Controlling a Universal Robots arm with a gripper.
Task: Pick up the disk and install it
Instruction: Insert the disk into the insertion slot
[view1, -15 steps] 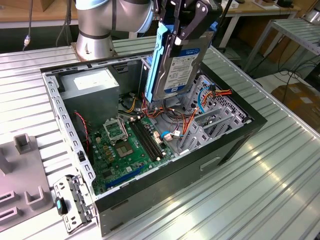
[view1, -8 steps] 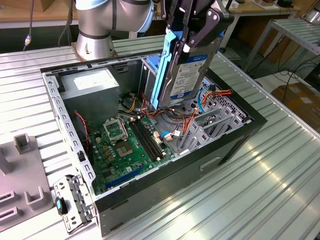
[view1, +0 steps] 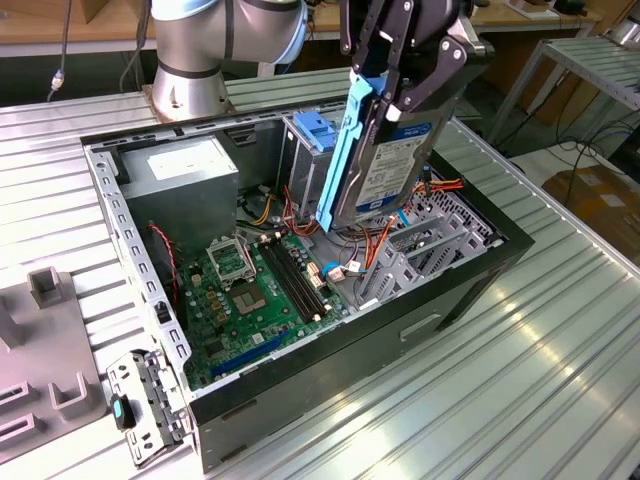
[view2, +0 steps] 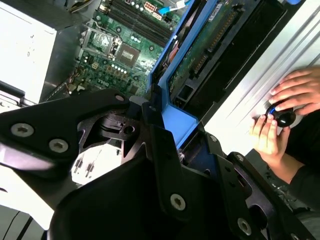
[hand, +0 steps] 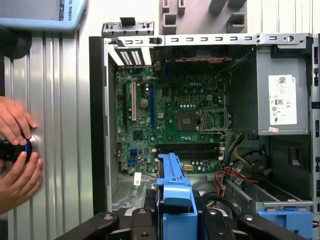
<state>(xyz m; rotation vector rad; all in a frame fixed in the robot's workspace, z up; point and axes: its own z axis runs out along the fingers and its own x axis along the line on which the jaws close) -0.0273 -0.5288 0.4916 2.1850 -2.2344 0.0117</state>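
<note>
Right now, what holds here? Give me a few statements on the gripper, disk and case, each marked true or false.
1. The gripper is shut on the disk. True.
2. The case has its cover on. False: it is open, and the motherboard shows.
3. The disk lies flat inside the case. False: it hangs on edge over it.
4. A person's hands are on a small black device beside the case. True.

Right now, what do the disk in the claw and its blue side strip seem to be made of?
The disk looks like bare silver metal with a dull sheen, under a paper-like white-and-blue label. Its side strip looks like moulded plastic: even bright blue, slightly glossy.
</note>
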